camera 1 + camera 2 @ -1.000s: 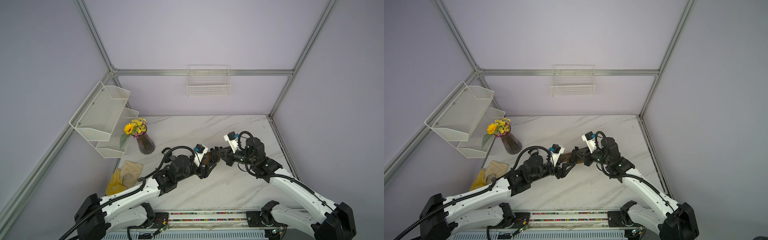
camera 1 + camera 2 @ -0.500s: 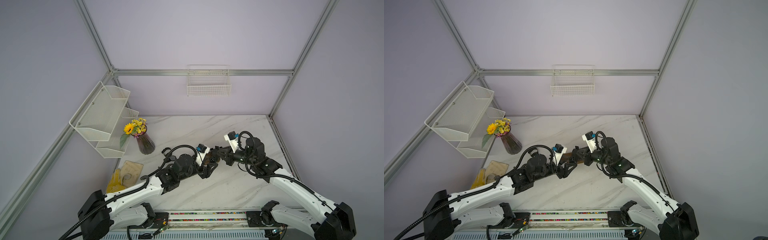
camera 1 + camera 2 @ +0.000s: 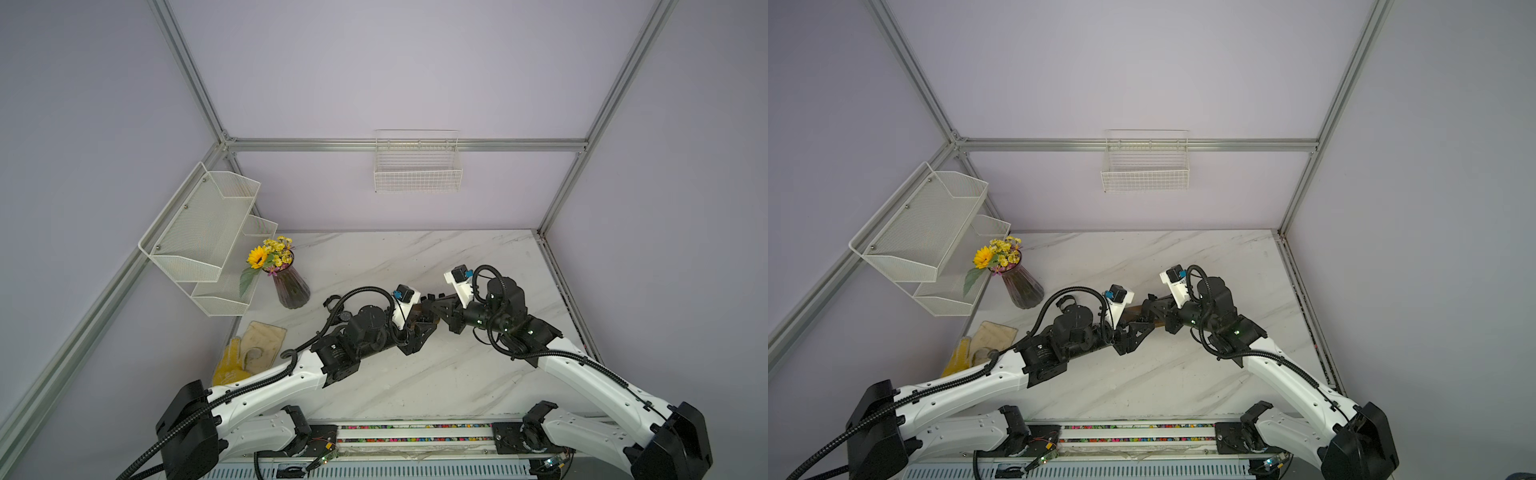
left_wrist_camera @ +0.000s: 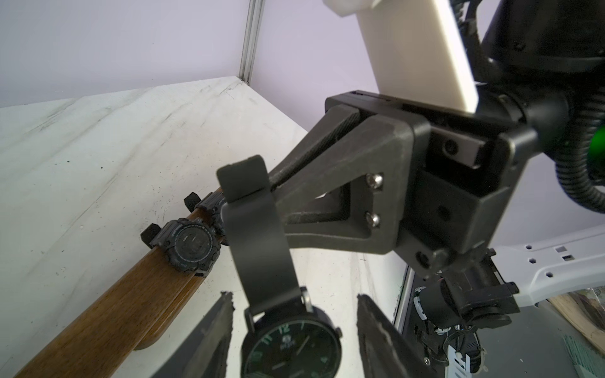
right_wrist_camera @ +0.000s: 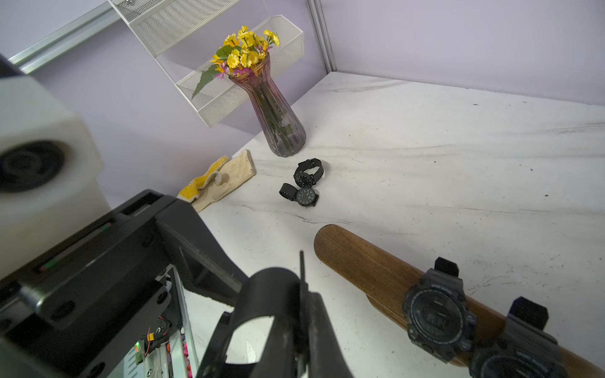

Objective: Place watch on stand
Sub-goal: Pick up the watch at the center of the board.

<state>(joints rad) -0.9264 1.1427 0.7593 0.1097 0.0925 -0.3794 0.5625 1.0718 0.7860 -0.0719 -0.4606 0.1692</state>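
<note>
My right gripper [image 4: 278,186] is clamped on the strap end of the watch [image 4: 262,258]. The dial sits at the other end of the strap, between the fingers of my left gripper [image 4: 293,296]. Those left jaws stand apart with a gap on each side of the dial, so they grip nothing.

The watch is off the stand [image 4: 108,311] and held in the air. The wooden bar runs low and just beside both sets of jaws, its bare rounded end near the held strap. A sport watch [image 5: 437,319] and a second sport watch [image 5: 517,363] wrap the bar side by side, further along from that end.

Well out past my jaws, a ribbed vase [image 5: 278,124] holds yellow flowers [image 5: 245,52]. Behind it two mesh shelves [image 3: 203,232] hang on the side wall. A wire basket [image 3: 417,174] hangs on the back wall, far beyond both jaws.

Between the vase and my jaws a spare watch [image 5: 307,173] and a second spare watch [image 5: 302,195] lie on the table, just beside each other. A yellow-and-beige glove [image 5: 222,178] lies near them, toward the side wall.

The table [image 3: 415,257] is white and marble-look, with grey veins and dark specks. Lilac walls close it in on three sides, framed by aluminium rails [image 3: 519,144].
</note>
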